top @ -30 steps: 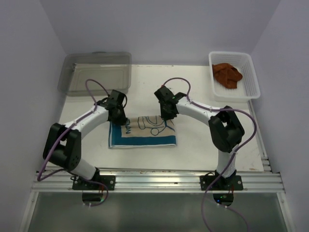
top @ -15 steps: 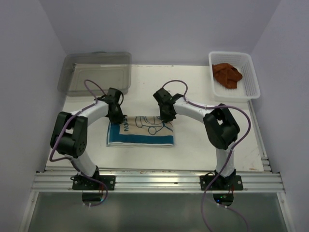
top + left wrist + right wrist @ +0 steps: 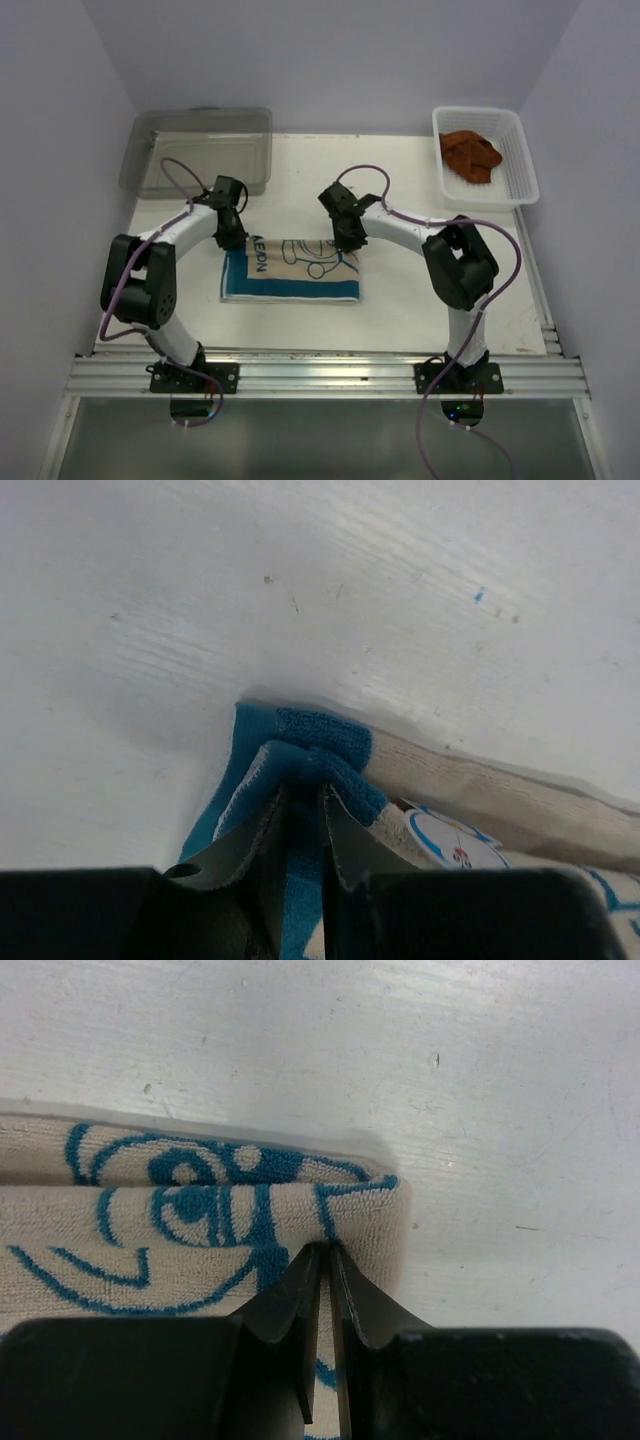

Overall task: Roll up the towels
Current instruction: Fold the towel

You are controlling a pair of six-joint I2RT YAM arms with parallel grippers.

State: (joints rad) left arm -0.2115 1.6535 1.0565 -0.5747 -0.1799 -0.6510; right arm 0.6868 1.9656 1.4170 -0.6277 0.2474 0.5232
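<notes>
The cream towel (image 3: 290, 270) lies on the table (image 3: 430, 300) directly beneath both claws. Its far edge is turned over into a low fold, so the step in hand looks like the start of the roll. The left claw (image 3: 305, 798) is clamped on the blue-edged far left corner, with cloth bunched up between its fingers and the clear plastic bin (image 3: 200, 150) near, beyond it. The right claw (image 3: 325, 1255) has its fingers drawn almost together on the folded edge just inside the far right corner, apparently nipping a thin layer of cloth. Next, I judge, both claws need to carry that edge toward the arm bases at an even pace and low to the table, so the roll comes out straight and tight rather than skewed. The rust-brown towel (image 3: 470, 155) sits bunched in the white mesh basket (image 3: 527, 170), well off to the right of the right claw, not yet rolled.
</notes>
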